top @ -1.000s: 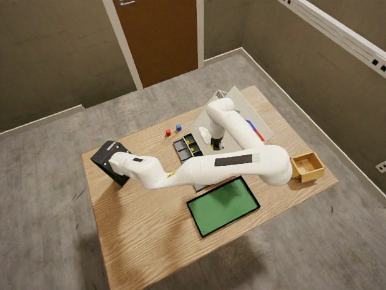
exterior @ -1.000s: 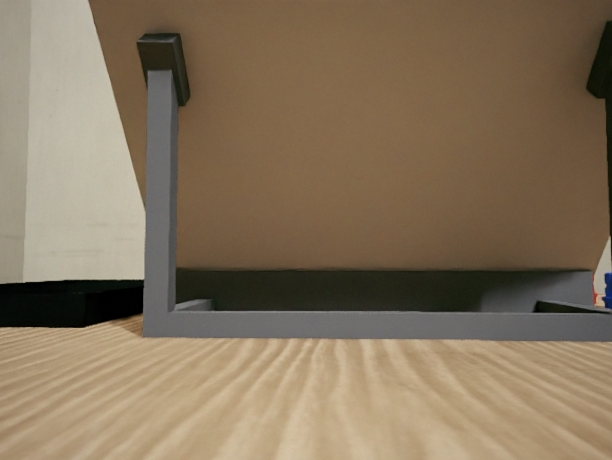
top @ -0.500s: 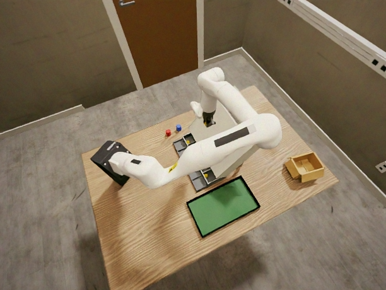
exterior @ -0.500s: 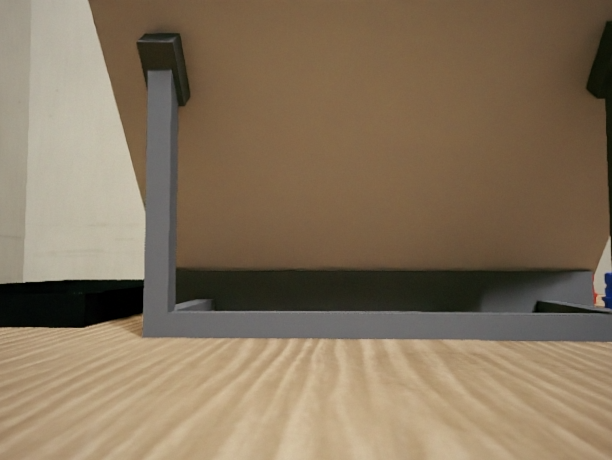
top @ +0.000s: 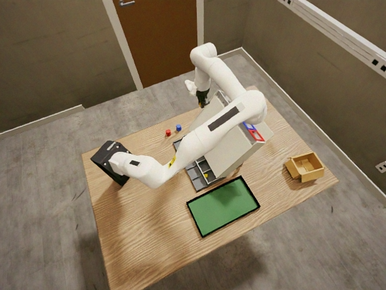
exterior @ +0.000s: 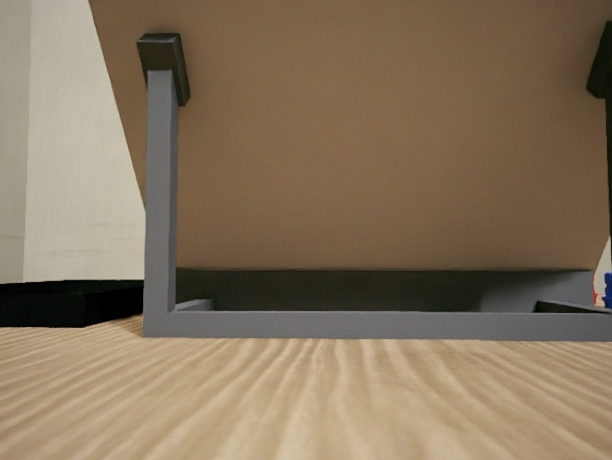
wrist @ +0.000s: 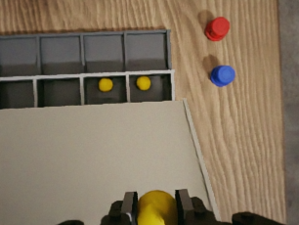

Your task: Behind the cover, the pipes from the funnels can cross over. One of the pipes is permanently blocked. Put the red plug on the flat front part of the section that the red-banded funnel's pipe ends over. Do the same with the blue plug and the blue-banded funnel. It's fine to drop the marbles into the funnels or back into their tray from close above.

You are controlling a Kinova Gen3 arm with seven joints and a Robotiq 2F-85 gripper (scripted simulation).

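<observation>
White arm arches above the tilted cover, a yellow marble in its fingers

Top view: a white, jointed robot arm [top: 198, 139] crosses closest to the camera, reaching from its black base [top: 98, 159] over a pale, flat sloping cover [top: 228, 148] [wrist: 98, 157]. Its black two-finger gripper [top: 203, 102] [wrist: 156, 206] hangs near the cover's far corner. At the cover's upper end, a funnel with a blue rectangular band [top: 245, 125] adjoins one with a red rectangular band [top: 251, 134]. By the lower edge, partly under the arm, a grey sectioned tray [top: 198, 184] [wrist: 61, 54] shows a small yellow ball [top: 205, 175]. Nearby lies a green mat-like tray with a black rim [top: 231, 221]; an open cardboard box [top: 312, 175] stands well apart. Both the red cylindrical plug [top: 168, 132] [wrist: 217, 28] and the blue cylindrical plug [top: 178, 127] [exterior: 608, 290] [wrist: 223, 75] rest on the wooden table [top: 142, 220] [exterior: 300, 400] [wrist: 244, 147], off the sections.

Exterior view: wood grain fills the foreground. Behind it stands a blue-grey frame [exterior: 161, 200] under a broad brown sloping panel [exterior: 375, 150]. The blue plug peeks in at the right edge; the gripper is out of sight.

Wrist view: the gripper is closed on a round yellow marble [wrist: 156, 207], pinched between its fingertips above the cover. Two more yellow marbles, one [wrist: 106, 84] and another [wrist: 143, 83], sit in adjacent walled compartments of the sectioned tray. Four flat front sections show beside those compartments, none holding a plug. Both plugs stand apart from the tray, near each other.

The fingers [top: 202, 99] have moved, apparently toward the door [top: 159, 38].
</observation>
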